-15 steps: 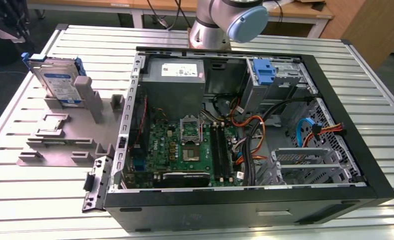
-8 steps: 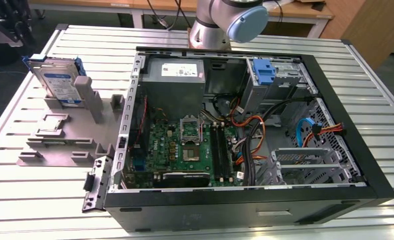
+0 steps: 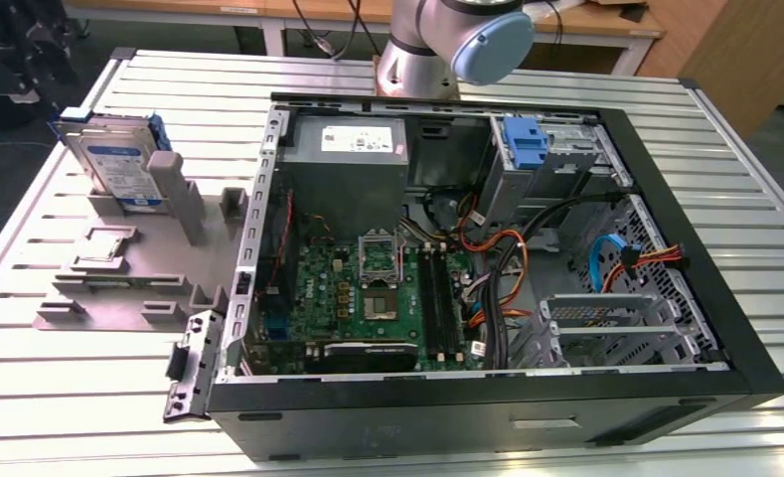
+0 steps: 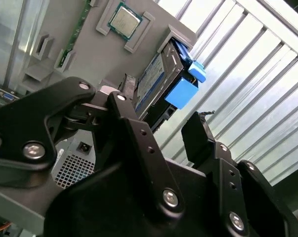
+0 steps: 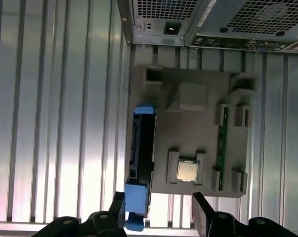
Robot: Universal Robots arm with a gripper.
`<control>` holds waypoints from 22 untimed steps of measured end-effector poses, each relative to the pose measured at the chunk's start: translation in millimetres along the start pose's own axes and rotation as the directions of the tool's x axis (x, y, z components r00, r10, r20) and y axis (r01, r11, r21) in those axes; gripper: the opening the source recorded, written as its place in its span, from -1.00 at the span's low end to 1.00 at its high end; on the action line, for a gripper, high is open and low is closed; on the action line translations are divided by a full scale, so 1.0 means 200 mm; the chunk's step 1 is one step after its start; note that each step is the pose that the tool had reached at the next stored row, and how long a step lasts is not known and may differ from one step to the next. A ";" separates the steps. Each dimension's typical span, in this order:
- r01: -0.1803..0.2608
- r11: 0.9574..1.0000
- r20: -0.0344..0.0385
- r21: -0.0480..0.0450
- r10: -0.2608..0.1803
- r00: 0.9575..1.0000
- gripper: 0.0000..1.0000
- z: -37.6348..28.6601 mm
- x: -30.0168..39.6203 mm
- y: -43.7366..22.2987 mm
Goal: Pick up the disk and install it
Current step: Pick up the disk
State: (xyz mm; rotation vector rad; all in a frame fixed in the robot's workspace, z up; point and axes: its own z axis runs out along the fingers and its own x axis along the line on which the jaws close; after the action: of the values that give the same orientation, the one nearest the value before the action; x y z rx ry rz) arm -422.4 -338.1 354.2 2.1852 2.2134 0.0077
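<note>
End effector (image 5: 161, 215) hangs partly open, holding nothing, near the disk (image 5: 143, 148). I see the disk standing on edge in the grey holder (image 5: 163, 128) on the counter (image 5: 55, 123), beside the computer case (image 3: 498, 417). I think picking up and installing are both left.

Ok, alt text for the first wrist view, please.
The open gripper hangs near one end of the disk, which stands on edge along a grey fixture on the slatted table. A processor chip sits in the fixture; the computer case lies beyond.
</note>
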 end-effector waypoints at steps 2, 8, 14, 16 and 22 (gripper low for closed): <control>-0.029 1.000 0.001 0.000 0.029 1.000 0.29 0.018 0.001 -0.001; -0.053 0.999 -0.002 0.001 0.053 0.999 0.29 0.061 0.010 -0.004; -0.063 0.998 -0.002 0.001 0.063 0.998 0.29 0.093 0.025 -0.005; -0.065 0.998 -0.003 0.001 0.065 0.998 0.29 0.104 0.028 -0.005; -0.067 0.998 -0.009 0.002 0.067 0.998 0.29 0.132 0.031 -0.006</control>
State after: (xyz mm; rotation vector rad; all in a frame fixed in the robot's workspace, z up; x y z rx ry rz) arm -423.1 -332.4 327.7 2.2637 2.1440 0.0173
